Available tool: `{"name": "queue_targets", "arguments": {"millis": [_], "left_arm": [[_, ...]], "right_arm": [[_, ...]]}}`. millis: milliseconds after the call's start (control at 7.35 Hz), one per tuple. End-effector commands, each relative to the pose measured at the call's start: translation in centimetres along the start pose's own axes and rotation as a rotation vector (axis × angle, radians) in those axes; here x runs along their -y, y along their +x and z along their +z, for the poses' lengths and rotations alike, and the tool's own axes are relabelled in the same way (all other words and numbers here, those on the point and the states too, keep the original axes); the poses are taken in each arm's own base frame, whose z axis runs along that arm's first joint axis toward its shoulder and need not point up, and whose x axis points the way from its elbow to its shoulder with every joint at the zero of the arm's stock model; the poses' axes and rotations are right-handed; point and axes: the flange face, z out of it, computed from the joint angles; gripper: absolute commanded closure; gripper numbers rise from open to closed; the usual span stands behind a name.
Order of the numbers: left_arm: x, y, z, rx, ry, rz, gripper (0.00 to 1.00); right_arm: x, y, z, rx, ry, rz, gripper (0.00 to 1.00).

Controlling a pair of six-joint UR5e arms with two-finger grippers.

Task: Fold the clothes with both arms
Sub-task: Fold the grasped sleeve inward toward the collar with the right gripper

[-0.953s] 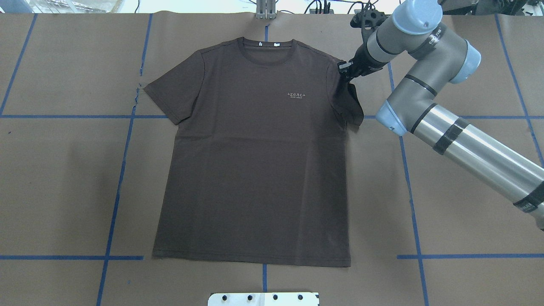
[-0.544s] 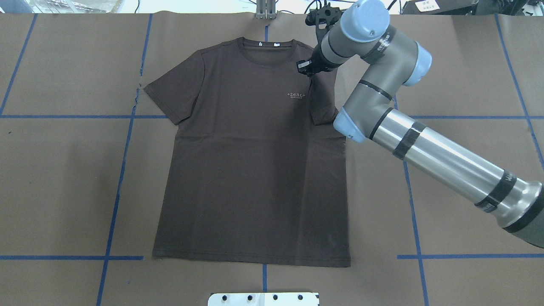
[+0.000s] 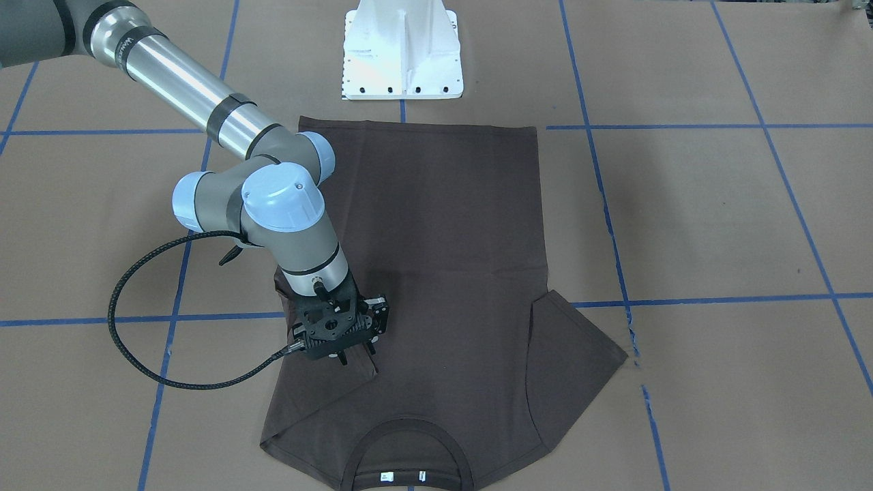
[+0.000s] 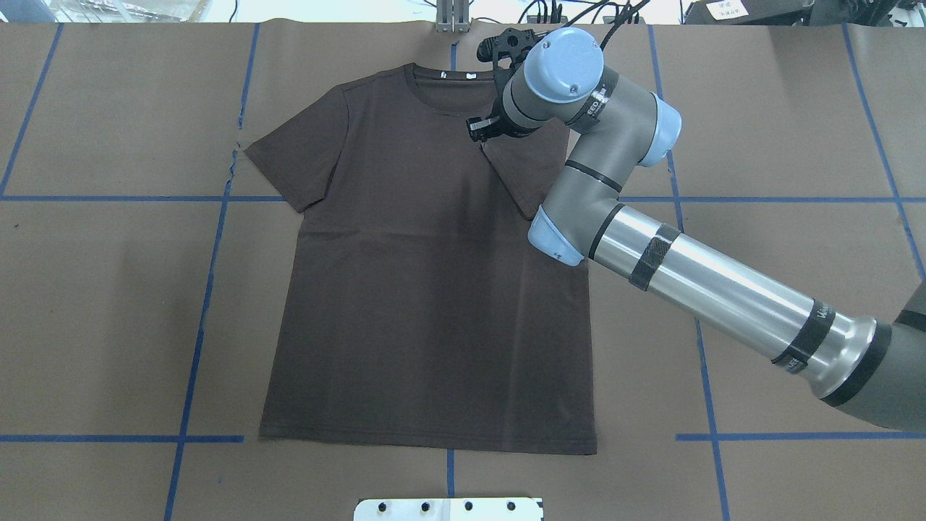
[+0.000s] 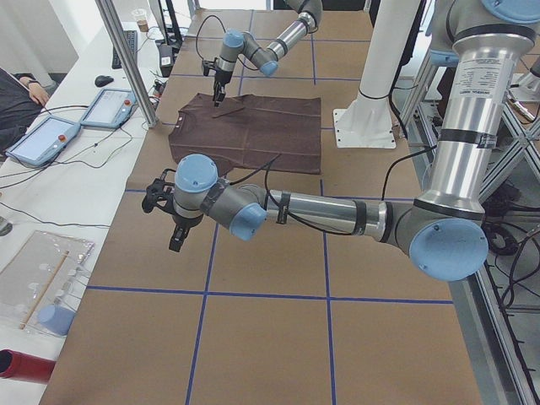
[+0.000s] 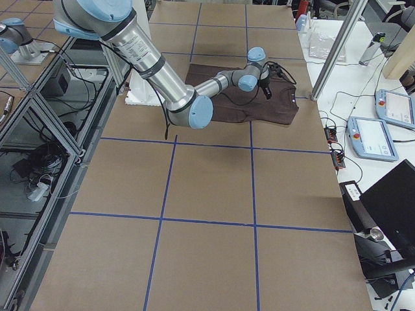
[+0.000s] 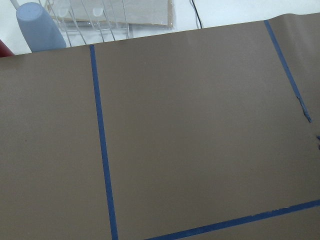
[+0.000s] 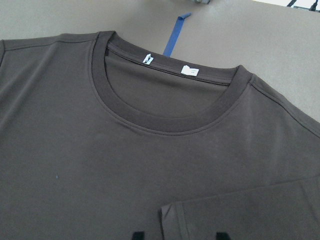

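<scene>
A: What's the biggest thing you can see from where you stand?

B: The worktop (image 4: 108,289), brown paper all over, crossed with blue tape lines (image 4: 195,340). In the middle of it lies the dark brown T-shirt (image 4: 419,304), flat and front up. Its hem is toward the robot's white base (image 3: 402,54) and its neck is away from it.

A: And the arms?

B: The right arm (image 4: 709,289) reaches across over the shirt's shoulder. The left arm (image 5: 321,211) is well off to the side, held high over bare paper, apart from the shirt.

A: How do the sleeves lie?

B: The near sleeve (image 4: 528,170), on the robot's right, is turned in over the chest as a pointed flap. The other sleeve (image 4: 293,163) sticks out flat on the paper.

A: The neck?

B: The ribbed collar (image 8: 165,125) lies round and smooth.

A: What are the tools doing?

B: The right tool (image 3: 354,354) sits low over the tip of the turned-in sleeve, just below the collar. In its wrist camera the two fingertips (image 8: 137,235) stand spread, with the sleeve's hem corner lying between them, so it pinches nothing. The left tool (image 5: 175,243) points down at the paper. I cannot tell whether it is spread or pressed together.

A: Anything smaller?

B: Two little white labels (image 8: 189,71) inside the back of the neck.
</scene>
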Motion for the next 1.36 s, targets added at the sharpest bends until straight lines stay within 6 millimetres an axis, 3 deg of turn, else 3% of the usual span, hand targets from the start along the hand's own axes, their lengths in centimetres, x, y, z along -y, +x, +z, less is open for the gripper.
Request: {"name": "queue_targets", "arguments": {"millis": [0, 136, 272, 408, 680, 817, 953, 1225], "left_arm": [[1.6, 1.2, -0.3, -0.006, 0.022, -0.019, 0.00], [2.9, 5.2, 1.6, -0.044, 0.030, -0.058, 0.00], [3.4, 9.8, 4.4, -0.031, 0.077, -0.077, 0.00], [2.6, 15.1, 8.8, -0.026, 0.094, -0.118, 0.00], [1.9, 27.0, 15.6, -0.040, 0.108, -0.188, 0.00], [1.7, 30.9, 18.1, -0.021, 0.157, -0.184, 0.00], [2.0, 34.2, 21.5, -0.022, 0.174, -0.210, 0.00], [2.4, 33.9, 25.6, 0.001, 0.232, -0.219, 0.00]], "right_arm": [[0.1, -0.1, -0.2, 0.002, -0.001, -0.001, 0.00], [0.0, -0.2, -0.3, 0.009, -0.024, 0.000, 0.00], [0.5, -0.2, -1.7, 0.003, -0.077, 0.017, 0.00], [1.8, -0.1, -4.7, 0.012, -0.115, 0.035, 0.00], [3.8, 2.6, -11.1, 0.037, -0.249, 0.072, 0.00], [2.2, 4.6, -13.1, 0.047, -0.258, 0.023, 0.00], [0.2, 6.1, -14.2, 0.056, -0.247, -0.024, 0.00], [0.2, 6.4, -14.6, 0.064, -0.243, -0.020, 0.00]]}}
